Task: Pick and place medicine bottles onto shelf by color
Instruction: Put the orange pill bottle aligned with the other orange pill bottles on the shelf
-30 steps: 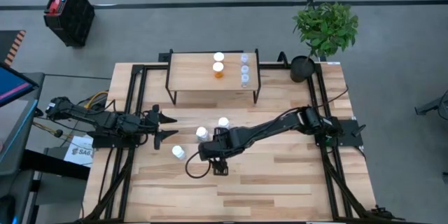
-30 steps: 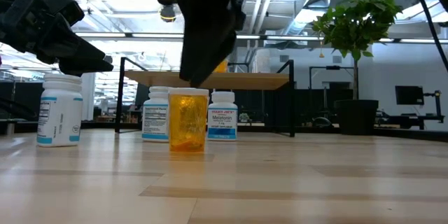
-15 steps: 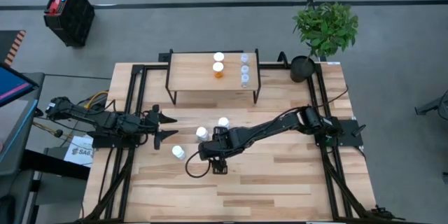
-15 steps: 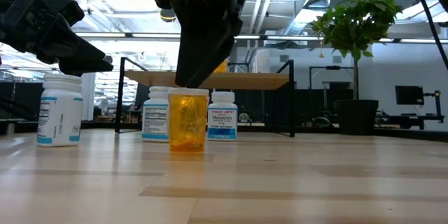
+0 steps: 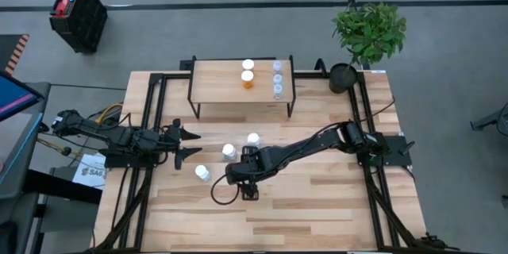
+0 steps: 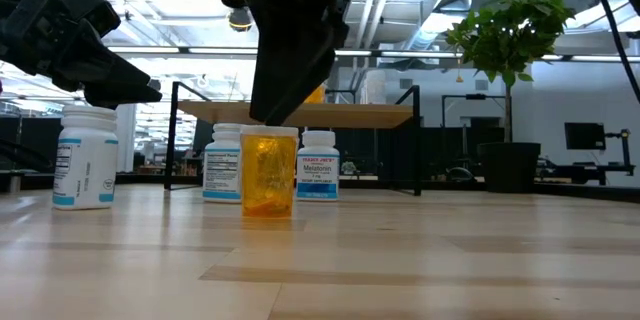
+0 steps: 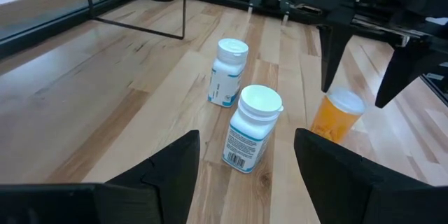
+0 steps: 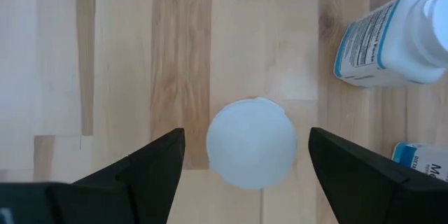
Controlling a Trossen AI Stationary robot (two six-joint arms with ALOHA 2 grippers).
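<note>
- Already on shelf [image 5: 214,81]: approx 5 bottles – a white one, an orange one beside it, and a row of clear ones nearer the plant side. Looks sorted by color so far.
- Left on table [image 5: 317,206]: 3 white bottles [image 5: 228,151] plus 1 orange bottle [image 6: 268,172], so roughly halfway by my count.
- Right claw [image 8: 246,155] points straight down over the orange bottle's white cap, fingers spread wide either side, not touching yet.
- Next, prob: drop lower, squeeze, carry it to the orange spot on the shelf.
- Left claw [image 5: 187,144] waits near the table's left edge, fingers apart, holding nothing, aimed at the white bottles.
</note>
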